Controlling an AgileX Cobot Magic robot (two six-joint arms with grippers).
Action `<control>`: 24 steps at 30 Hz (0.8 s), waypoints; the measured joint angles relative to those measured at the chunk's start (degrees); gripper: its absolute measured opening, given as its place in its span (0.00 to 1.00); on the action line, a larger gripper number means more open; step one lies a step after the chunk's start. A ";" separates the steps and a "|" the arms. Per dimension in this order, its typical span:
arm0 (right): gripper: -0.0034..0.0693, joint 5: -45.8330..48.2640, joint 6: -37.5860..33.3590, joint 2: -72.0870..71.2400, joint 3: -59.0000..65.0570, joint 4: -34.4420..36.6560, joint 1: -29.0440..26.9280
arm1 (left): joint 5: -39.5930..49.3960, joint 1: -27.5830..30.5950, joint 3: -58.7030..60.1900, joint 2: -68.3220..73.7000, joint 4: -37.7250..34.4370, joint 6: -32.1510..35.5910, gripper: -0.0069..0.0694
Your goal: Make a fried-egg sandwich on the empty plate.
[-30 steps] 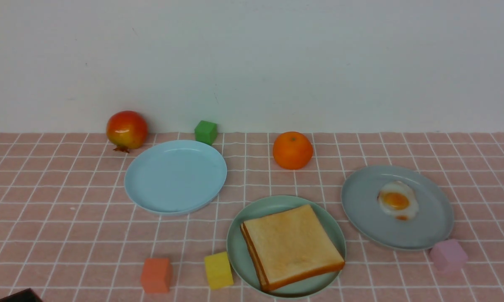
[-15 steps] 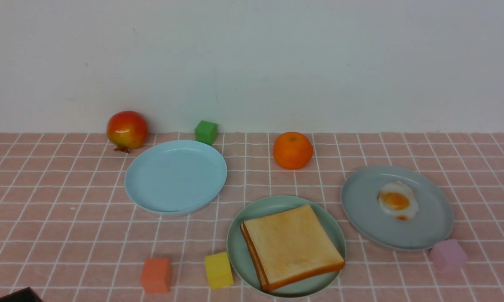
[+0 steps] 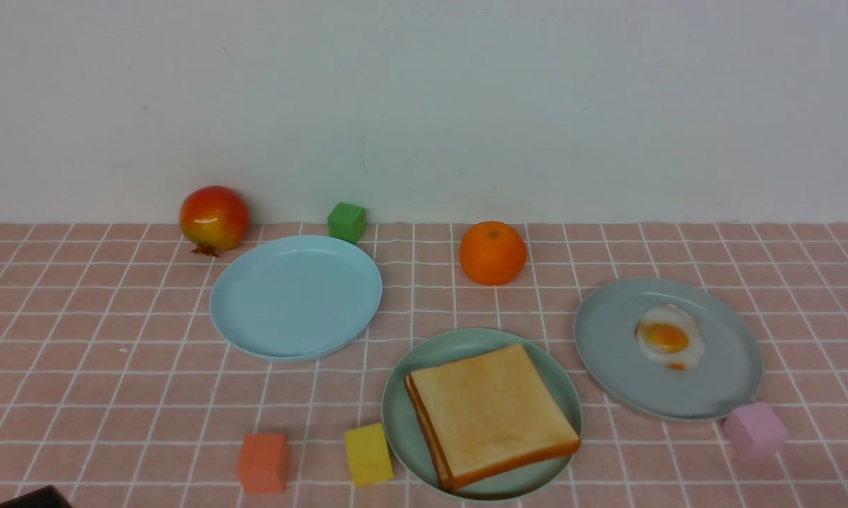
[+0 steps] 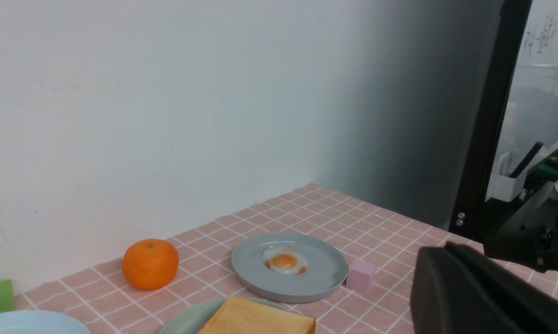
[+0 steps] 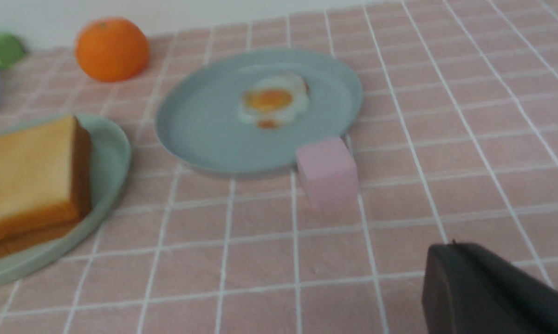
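front: bright, even, diffuse light; sharp focus; faint short shadows under the orange [image 3: 492, 252] and pale blue plate [image 3: 295, 297] | left wrist: wall [image 4: 167, 102] darkens toward the far corner; dark out-of-focus bulk in one corner | right wrist: soft overall; pink cube [image 5: 327, 170] and toast [image 5: 28, 176] blurred; no glare
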 joint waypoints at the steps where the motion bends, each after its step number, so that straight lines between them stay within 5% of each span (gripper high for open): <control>1: 0.04 0.02 1.34 -0.06 0.00 -1.26 0.00 | 0.00 0.00 0.00 0.00 -0.05 0.00 0.11; 24: 0.05 0.12 3.61 -0.06 0.00 -4.29 0.00 | 0.00 0.00 0.00 0.00 -0.05 0.00 0.11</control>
